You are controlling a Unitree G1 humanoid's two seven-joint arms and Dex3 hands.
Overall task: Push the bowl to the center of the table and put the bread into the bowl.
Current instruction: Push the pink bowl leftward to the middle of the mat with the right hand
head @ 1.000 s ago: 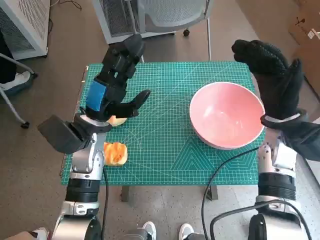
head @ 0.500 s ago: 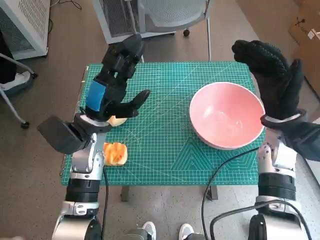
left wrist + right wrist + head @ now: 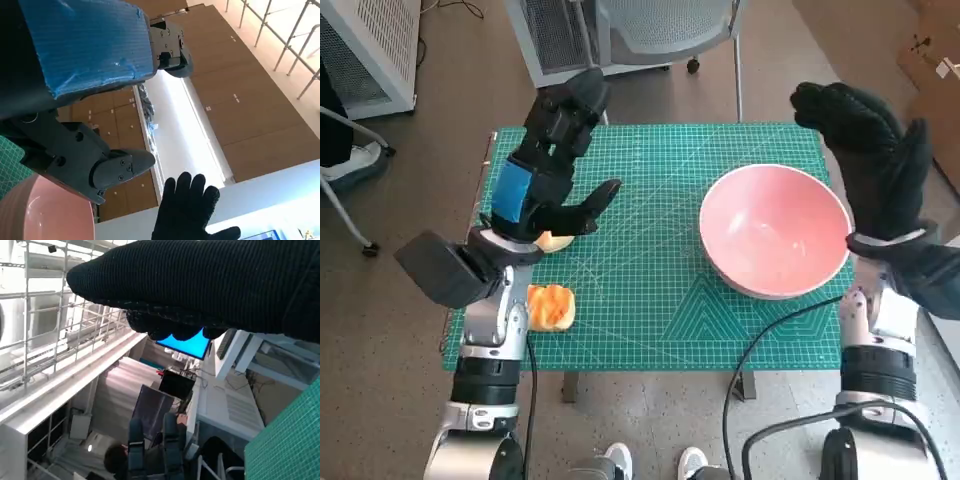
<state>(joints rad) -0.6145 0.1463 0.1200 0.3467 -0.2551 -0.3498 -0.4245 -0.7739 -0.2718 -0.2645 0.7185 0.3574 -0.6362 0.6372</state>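
Note:
A pink bowl (image 3: 773, 230) sits empty on the right half of the green cutting mat (image 3: 650, 290); its rim also shows in the left wrist view (image 3: 35, 210). One bread piece (image 3: 550, 306) lies near the mat's front left corner. A second bread piece (image 3: 556, 241) peeks out from under my left hand (image 3: 548, 160), which hovers raised over the mat's left side with fingers apart, holding nothing. My gloved right hand (image 3: 865, 160) stands upright just right of the bowl, fingers extended, empty. The glove (image 3: 187, 210) shows in the left wrist view too.
The mat covers a small table with bare floor around it. An office chair (image 3: 650, 30) stands behind the far edge. A white cabinet (image 3: 365, 45) is at the far left, cardboard boxes (image 3: 930, 70) at the far right. A person (image 3: 120, 460) appears in the right wrist view.
My right hand has shifted slightly to the right, away from the bowl. The left hand, bowl and bread have not moved.

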